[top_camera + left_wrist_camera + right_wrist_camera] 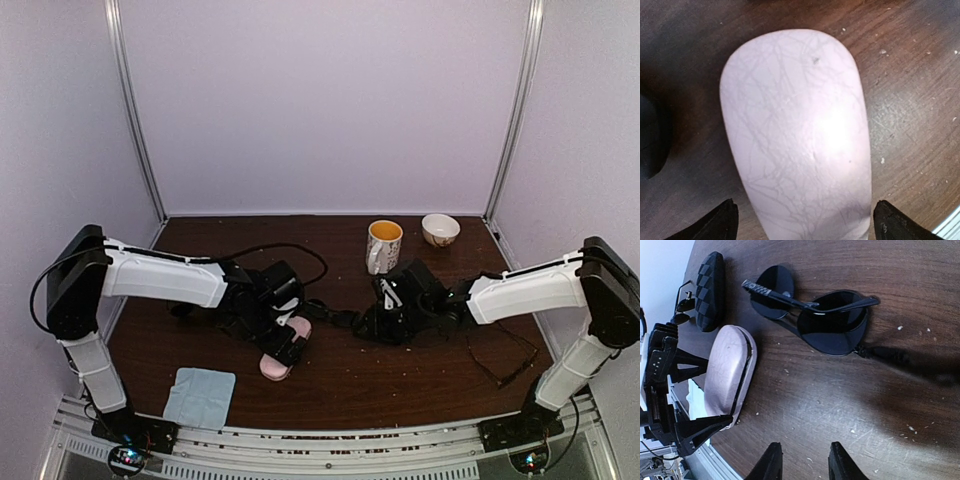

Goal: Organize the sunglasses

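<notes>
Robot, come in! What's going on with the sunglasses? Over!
Left gripper open, astride pink case. Right gripper slightly open, empty. Dark sunglasses half-folded on table, ahead of right gripper. Path to them clear.

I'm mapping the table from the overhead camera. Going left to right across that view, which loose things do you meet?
cloth → pink case → mug → bowl → thin-framed glasses

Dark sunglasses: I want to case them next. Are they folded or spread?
Half-folded: one temple of the sunglasses lies over the dark lenses, the other sticks out.
</notes>
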### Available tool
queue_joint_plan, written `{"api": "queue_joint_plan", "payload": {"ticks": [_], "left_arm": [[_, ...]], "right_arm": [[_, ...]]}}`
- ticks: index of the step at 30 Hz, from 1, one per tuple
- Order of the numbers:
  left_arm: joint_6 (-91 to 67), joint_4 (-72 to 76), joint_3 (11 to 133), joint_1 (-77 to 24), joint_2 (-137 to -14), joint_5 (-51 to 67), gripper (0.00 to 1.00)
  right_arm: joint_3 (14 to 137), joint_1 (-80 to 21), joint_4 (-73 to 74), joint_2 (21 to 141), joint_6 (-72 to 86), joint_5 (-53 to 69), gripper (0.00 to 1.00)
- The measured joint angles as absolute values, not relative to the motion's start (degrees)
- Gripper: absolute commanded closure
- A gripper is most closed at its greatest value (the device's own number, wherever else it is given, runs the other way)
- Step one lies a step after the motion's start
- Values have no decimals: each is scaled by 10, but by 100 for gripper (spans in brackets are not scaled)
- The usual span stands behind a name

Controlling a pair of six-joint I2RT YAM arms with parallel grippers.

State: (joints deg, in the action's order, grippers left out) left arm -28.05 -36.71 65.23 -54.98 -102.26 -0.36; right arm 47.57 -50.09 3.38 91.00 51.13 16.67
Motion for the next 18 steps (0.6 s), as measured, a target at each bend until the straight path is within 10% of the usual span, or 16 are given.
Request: {"api": "queue_joint_plan", "payload": {"ticks": [18], "left_arm": [[-329,-401,692,-575,-1077,-83,48]], "right_arm": [[438,-479,32,888,499,166,65]]}}
